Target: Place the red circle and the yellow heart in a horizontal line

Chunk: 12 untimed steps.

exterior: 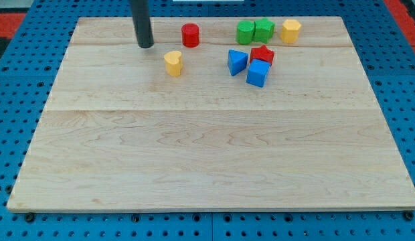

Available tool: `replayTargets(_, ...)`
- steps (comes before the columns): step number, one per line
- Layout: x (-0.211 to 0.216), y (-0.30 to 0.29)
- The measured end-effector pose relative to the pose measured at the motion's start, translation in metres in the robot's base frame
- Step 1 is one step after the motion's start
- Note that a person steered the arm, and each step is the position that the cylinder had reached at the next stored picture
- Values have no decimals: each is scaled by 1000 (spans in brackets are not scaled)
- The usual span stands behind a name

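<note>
The red circle (190,35) stands near the view's top, left of centre. The yellow heart (173,63) lies just below and to the left of it, a short gap apart. My tip (146,45) rests on the board to the left of both, level between them, touching neither. The dark rod rises from it out of the view's top.
To the right lie two green blocks (255,31) side by side, a yellow hexagon (291,30), a blue triangle (237,61), a red star-like block (262,55) and a blue cube (258,73). The wooden board (207,154) sits on a blue pegboard.
</note>
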<state>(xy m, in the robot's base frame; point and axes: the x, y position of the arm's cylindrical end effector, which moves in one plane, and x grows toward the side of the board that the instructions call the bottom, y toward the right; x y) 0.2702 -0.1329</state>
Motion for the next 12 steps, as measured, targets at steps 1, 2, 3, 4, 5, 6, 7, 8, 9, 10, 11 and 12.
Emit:
replayTargets(1, -16, 48)
replayTargets(2, -17, 79)
replayTargets(3, -15, 82)
replayTargets(4, -21, 116)
replayTargets(5, -3, 110)
replayTargets(6, 25, 127)
replayTargets(7, 53, 133)
replayTargets(8, 98, 110)
replayTargets(9, 101, 61)
replayTargets(10, 77, 70)
replayTargets(11, 71, 61)
replayTargets(12, 64, 28)
